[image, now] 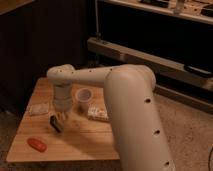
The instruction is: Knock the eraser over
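The gripper (61,116) hangs over the table (90,142), the eraser (55,123) tilted below its tips.

The hand (60,118) is hanging low over the left-middle of the bench (95,145), with the eraser (55,123) leaning below it. A cup (83,96) is standing close to the hand's right, and a packet (98,113) is lying beyond that. Another flat packet (38,108) is sitting to the left, an orange-red object (37,144) near the front left edge. Bare wood is stretching across the front, between eraser and orange-red object. The arm (131,105) is blocking the right side.
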`<move>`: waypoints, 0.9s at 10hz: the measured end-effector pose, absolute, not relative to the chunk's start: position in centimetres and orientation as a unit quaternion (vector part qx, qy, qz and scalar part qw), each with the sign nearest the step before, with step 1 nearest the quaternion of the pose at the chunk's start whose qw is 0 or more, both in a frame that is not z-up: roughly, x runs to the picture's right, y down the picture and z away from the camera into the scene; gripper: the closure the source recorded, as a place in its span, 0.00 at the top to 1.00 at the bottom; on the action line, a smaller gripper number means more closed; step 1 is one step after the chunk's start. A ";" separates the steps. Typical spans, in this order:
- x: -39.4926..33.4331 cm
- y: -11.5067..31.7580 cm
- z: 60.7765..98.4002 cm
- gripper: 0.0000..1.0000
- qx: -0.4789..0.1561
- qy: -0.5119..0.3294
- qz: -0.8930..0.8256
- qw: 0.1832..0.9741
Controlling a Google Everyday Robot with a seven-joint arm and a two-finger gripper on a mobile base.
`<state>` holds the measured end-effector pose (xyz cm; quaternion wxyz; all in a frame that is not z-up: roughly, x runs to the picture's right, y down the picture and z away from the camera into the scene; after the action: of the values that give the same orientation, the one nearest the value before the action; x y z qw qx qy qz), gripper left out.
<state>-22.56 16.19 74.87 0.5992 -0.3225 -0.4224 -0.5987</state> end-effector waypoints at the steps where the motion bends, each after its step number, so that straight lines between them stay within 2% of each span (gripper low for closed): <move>1: -22.9 16.2 75.0 0.00 -0.321 -0.424 -0.600 0.598; 9: -26.7 16.2 76.0 0.00 -0.310 -0.441 -0.615 0.576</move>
<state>-26.75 16.24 75.98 0.5757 -0.3101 -0.4411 -0.6146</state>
